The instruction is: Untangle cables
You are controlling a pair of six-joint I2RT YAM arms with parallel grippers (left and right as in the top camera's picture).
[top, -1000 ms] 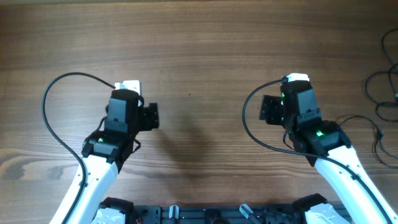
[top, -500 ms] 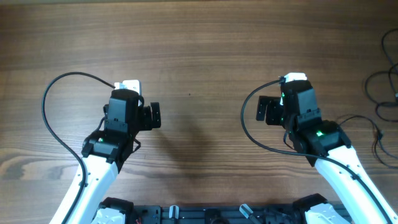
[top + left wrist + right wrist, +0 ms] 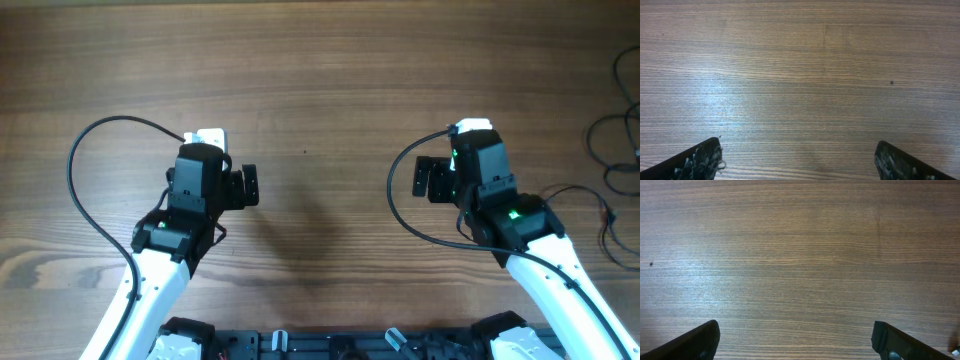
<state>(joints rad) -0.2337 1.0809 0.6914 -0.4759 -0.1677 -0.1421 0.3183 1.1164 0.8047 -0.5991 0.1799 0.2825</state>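
Note:
The cables (image 3: 612,170) are thin black cords lying in loose loops at the far right edge of the table in the overhead view, partly cut off by the frame. My left gripper (image 3: 250,186) is open and empty over bare wood at the left centre. My right gripper (image 3: 424,178) is open and empty, well left of the cables. Both wrist views show only bare wood between spread fingertips, for the left gripper (image 3: 800,160) and the right gripper (image 3: 796,340); no cables show in them.
The wooden table (image 3: 320,80) fills the views. Thick black arm wires arc beside each arm, one at the left (image 3: 80,190) and one at the right (image 3: 396,200). The arm bases sit at the front edge.
Both grippers opened slightly wider over the last second. The arms hardly moved.

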